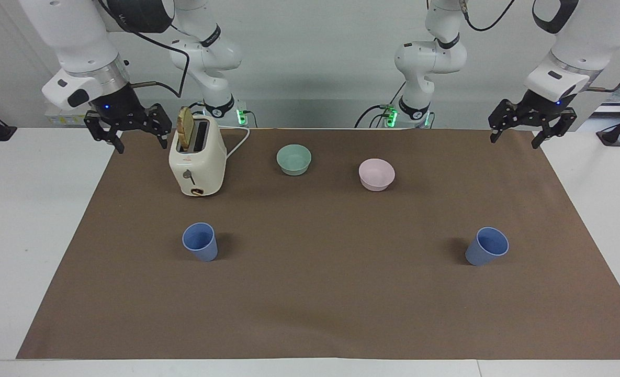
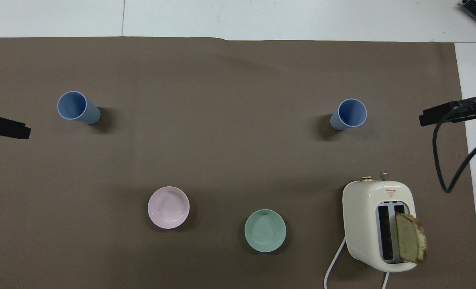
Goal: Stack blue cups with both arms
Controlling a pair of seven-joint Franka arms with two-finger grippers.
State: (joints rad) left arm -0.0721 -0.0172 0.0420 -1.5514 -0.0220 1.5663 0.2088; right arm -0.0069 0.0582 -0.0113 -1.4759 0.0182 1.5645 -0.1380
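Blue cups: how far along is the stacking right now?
Nothing is done yet. The two blue cups stand upright and apart on the brown mat, one toward each arm's end of the table. Nothing is in hand: the left gripper and right gripper are open and raised near the mat's corners. Picking up a cup and nesting it in the other is all left.

Two blue cups (image 1: 201, 242) (image 1: 486, 246) upright, well apart, toward table's two ends.

open mat between cups (image 1: 200, 241) (upright), toaster (image 1: 198, 163) near one
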